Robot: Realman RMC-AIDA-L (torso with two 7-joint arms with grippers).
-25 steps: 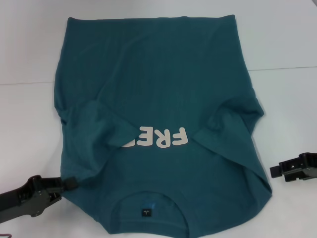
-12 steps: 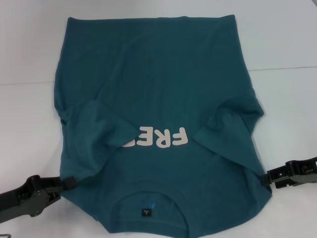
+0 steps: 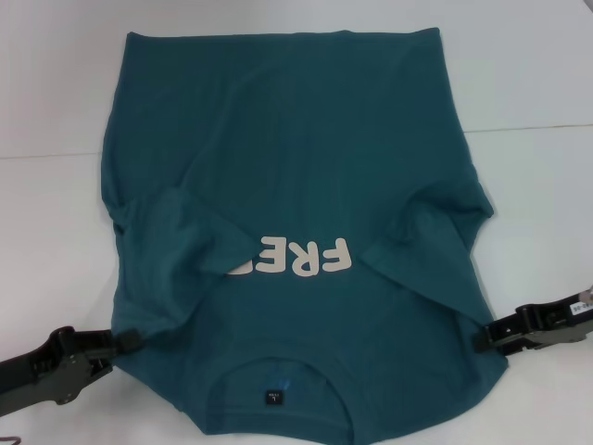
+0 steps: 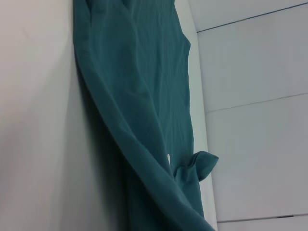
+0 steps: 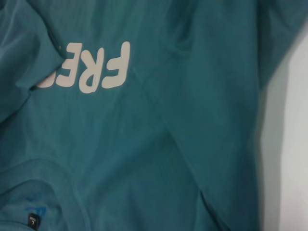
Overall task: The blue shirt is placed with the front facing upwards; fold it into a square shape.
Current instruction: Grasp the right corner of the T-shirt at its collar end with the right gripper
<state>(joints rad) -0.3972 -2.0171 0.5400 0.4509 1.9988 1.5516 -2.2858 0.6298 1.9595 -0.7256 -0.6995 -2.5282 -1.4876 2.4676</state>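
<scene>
Overhead, the blue shirt (image 3: 287,232) lay flat on the white tabletop (image 3: 537,83), front up, collar (image 3: 273,375) nearest the robot, both sleeves already turned in across the chest so one covered part of the white print (image 3: 301,258). The left tool (image 3: 132,341) sat low at the shirt's left shoulder edge, its arm reaching in from the near left corner, tips touching the cloth; it was closed on the fabric. The right tool (image 3: 484,337) reached in steeply downward from the right side, tips at the right shoulder edge; its opening I cannot tell.

From the left wrist, the shirt's edge (image 4: 144,120) ran as a long draped fold over the tabletop, no fingers showing.

From the right wrist, the print (image 5: 91,67) and collar tag (image 5: 32,221) filled the frame, cloth lying smooth.

The likely risk: if either tool caught only the top layer, or one gripped and the other missed, a lift would skew the fold and spill the tucked sleeves out.
</scene>
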